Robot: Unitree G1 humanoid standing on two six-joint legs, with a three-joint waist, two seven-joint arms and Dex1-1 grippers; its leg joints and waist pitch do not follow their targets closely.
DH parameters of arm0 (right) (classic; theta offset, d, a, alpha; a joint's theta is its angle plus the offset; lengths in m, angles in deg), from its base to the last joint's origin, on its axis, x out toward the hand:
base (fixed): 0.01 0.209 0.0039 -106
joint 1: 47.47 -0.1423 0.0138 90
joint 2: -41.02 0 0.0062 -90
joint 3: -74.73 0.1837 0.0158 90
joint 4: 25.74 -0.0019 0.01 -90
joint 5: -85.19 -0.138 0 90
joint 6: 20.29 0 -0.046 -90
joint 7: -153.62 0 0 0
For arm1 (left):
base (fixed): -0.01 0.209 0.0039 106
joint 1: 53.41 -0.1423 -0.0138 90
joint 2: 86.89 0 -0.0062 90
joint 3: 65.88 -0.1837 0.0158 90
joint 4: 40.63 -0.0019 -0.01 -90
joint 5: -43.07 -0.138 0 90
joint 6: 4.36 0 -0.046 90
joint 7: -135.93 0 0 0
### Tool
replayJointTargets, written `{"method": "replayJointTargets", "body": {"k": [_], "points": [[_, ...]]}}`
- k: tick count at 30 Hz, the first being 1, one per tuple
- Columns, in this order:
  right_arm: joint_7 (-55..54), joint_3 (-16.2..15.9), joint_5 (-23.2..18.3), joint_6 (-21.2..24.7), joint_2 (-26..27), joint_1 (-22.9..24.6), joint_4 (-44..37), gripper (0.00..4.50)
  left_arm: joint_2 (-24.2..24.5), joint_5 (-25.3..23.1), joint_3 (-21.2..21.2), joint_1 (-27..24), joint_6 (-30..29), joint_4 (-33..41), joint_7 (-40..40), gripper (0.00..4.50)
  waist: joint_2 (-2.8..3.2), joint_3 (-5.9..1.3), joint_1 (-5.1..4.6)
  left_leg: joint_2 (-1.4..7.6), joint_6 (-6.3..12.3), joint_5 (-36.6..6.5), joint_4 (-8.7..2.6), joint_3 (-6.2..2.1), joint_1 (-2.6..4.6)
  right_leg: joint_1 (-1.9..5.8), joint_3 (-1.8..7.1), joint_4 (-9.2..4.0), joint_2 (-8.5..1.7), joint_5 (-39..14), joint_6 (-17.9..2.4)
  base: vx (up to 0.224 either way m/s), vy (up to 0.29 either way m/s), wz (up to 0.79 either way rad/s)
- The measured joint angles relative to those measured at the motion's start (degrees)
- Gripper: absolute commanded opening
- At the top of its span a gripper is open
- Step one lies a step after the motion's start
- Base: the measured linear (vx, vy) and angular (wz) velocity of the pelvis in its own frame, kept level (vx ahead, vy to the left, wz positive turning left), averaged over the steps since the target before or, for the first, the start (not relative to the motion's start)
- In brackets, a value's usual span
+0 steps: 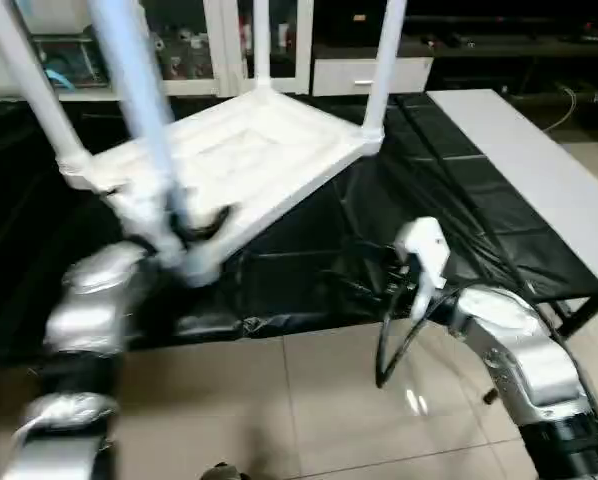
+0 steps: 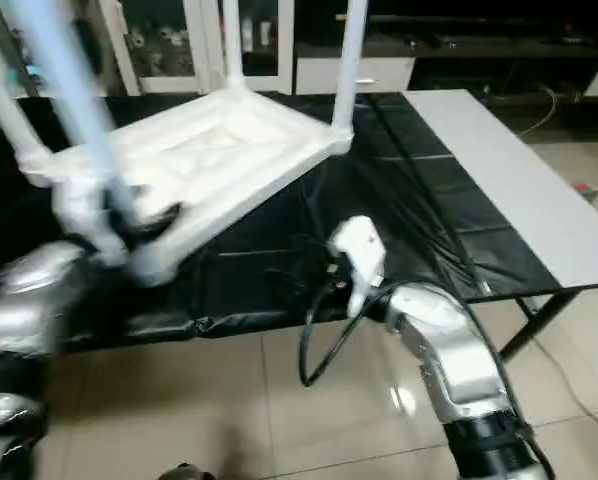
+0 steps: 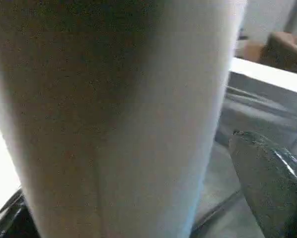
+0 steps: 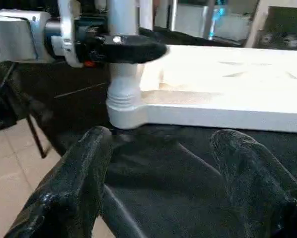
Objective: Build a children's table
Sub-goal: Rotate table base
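The children's table (image 1: 249,150) lies upside down on the black-draped work table, ribbed underside up. Its white legs stand in the corner sockets, among them one at the left (image 1: 29,80) and one at the far right (image 1: 384,70). My left gripper (image 1: 194,228) is shut on the near leg (image 1: 139,90) just above its socket; the right wrist view shows its black finger (image 4: 133,49) wrapped across that leg. My right gripper (image 4: 163,134) is open with nothing between its fingers, low at the work table's front edge, facing that near corner socket (image 4: 123,111).
Black cloth (image 1: 429,200) covers the work table, and a bare white surface (image 1: 539,170) adjoins it on the right. Cabinets (image 1: 369,70) stand behind. Tiled floor (image 1: 279,400) lies in front, with a black cable (image 1: 389,350) looping from my right arm.
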Motion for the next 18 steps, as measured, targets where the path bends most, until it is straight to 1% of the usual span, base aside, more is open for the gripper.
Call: {"method": "replayJointTargets", "body": {"k": [1,2,5,7,9,11,12,13,17,18], "points": [[-0.09,0.02,0.00,0.11,-0.01,0.04,-0.53,3.48,-0.97,-0.26,-1.06,0.96,0.16,-0.71,0.02,4.45,0.41,-0.07,-0.33,-0.06,0.44,0.29,-0.02,0.00,-0.05,-0.09,0.01,0.00,0.04,0.00,0.01,0.000,0.000,0.00],[-0.18,0.22,-0.03,0.12,-0.11,0.26,-0.73,3.48,-1.67,-0.80,-1.86,1.83,0.81,-1.64,0.04,4.45,0.68,-0.13,-0.50,-0.06,0.68,0.45,-0.04,-0.03,-0.03,-0.11,0.02,0.01,0.09,-0.02,0.03,0.000,0.000,0.00],[-1.19,1.28,-0.03,0.53,-1.07,2.03,-1.87,3.48,-5.18,-4.11,-2.81,6.80,4.87,-8.79,2.05,4.45,1.17,-0.06,-0.76,-0.07,0.92,0.62,-0.01,-0.05,-0.10,-0.10,-0.01,-0.10,0.12,-0.07,0.11,0.000,0.000,0.00],[-1.48,1.32,-0.03,0.63,-0.96,2.54,-2.84,3.48,-7.35,-6.16,-2.98,9.97,7.46,-14.00,4.71,4.45,1.73,-0.21,-1.25,-0.17,1.00,0.66,-0.01,-0.04,-0.17,-0.10,0.04,-0.22,0.06,-0.06,0.11,0.000,0.000,0.00],[-2.04,1.44,-0.03,0.72,-0.94,3.29,-4.06,3.48,-8.42,-6.83,-3.62,11.85,9.02,-16.49,6.43,4.45,2.02,-0.27,-1.86,-0.20,1.03,0.67,-0.03,-0.05,-0.19,-0.10,0.06,-0.32,0.05,-0.06,0.12,0.000,0.000,0.00],[-2.59,1.46,-0.04,1.07,-0.94,4.17,-5.17,3.48,-8.83,-6.66,-3.83,12.08,9.85,-16.86,6.58,4.45,2.32,-0.31,-2.26,-0.21,1.05,0.67,-0.03,-0.05,-0.21,-0.07,0.06,-0.44,0.05,-0.06,0.12,0.000,0.000,0.00],[-3.16,1.57,-0.07,1.56,-0.93,4.93,-5.89,3.48,-9.22,-5.71,-3.54,12.04,9.89,-16.73,5.70,4.45,2.53,-0.30,-2.46,-0.22,1.07,0.66,-0.03,-0.04,-0.23,-0.08,0.07,-0.48,0.05,-0.06,0.12,0.000,0.000,0.00],[-3.52,1.62,-0.11,1.79,-0.92,5.68,-6.53,3.48,-9.46,-4.88,-3.22,11.92,9.89,-16.38,5.00,4.45,2.58,-0.29,-2.56,-0.22,1.08,0.66,-0.05,-0.04,-0.24,-0.08,0.06,-0.49,0.05,-0.06,0.12,0.000,0.000,0.00],[-4.75,1.99,-0.39,2.78,-0.76,8.34,-8.73,3.48,-9.00,-1.65,-1.36,8.34,9.31,-10.99,1.67,4.45,2.55,-0.29,-3.10,-0.16,1.14,0.67,-0.19,-0.03,-0.28,-0.10,0.00,-0.71,0.09,-0.06,0.11,0.000,0.000,0.00],[-5.18,2.14,-0.62,3.00,-0.55,8.91,-9.19,3.48,-8.85,-0.85,-0.86,6.24,9.40,-8.27,0.98,4.45,2.50,-0.29,-3.24,-0.16,1.20,0.70,-0.23,0.00,-0.29,-0.10,0.02,-0.76,0.09,-0.06,0.11,0.000,0.000,0.00]]}}
